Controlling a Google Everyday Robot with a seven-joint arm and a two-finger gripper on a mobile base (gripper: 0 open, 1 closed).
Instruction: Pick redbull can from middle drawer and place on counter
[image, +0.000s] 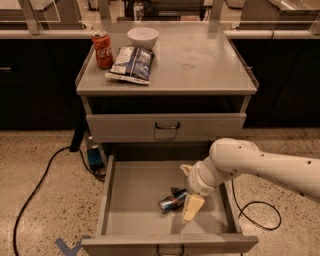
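The redbull can (172, 201), slim, silver and blue, lies on its side on the floor of the open middle drawer (135, 192), right of centre. My gripper (187, 194) is down inside the drawer at the can's right end, on the white arm coming in from the right. It is open, with one cream finger (192, 207) just right of the can and the other behind it. The can rests on the drawer floor, not lifted. The counter (200, 60) is the grey cart top above.
On the counter's left side stand a red cola can (102, 49), a white bowl (142, 36) and a blue snack bag (131, 64). The top drawer front (167, 127) is shut. A black cable (40, 180) and a blue box lie on the floor to the left.
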